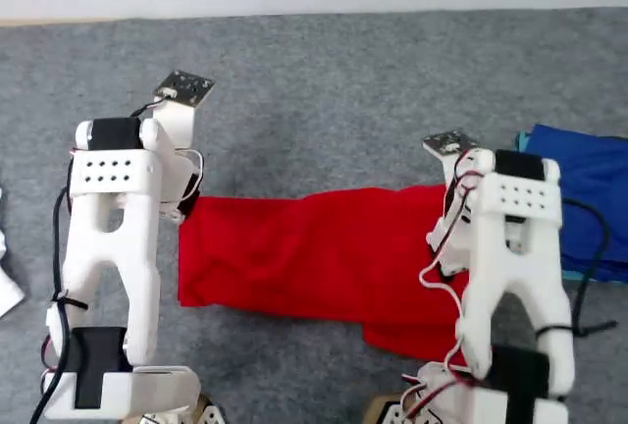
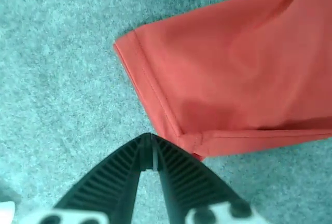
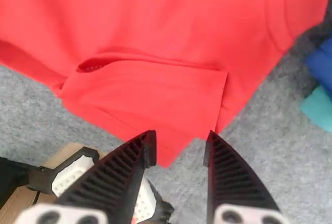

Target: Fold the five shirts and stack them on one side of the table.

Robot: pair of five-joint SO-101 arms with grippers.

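Right gripper (image 3: 180, 140), jaws apart astride the red shirt's (image 3: 155, 37) sleeve tip, should bite deeper before folding; left gripper (image 2: 152, 144), pressed together beside the hem, seemingly holds nothing.

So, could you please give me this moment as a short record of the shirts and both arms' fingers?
Red shirt: lying across the grey table, between the two arms
Blue shirt: beside the right arm, apart from the red one
Left fingers: shut, just off the red shirt's corner
Right fingers: open, over the red shirt's edge
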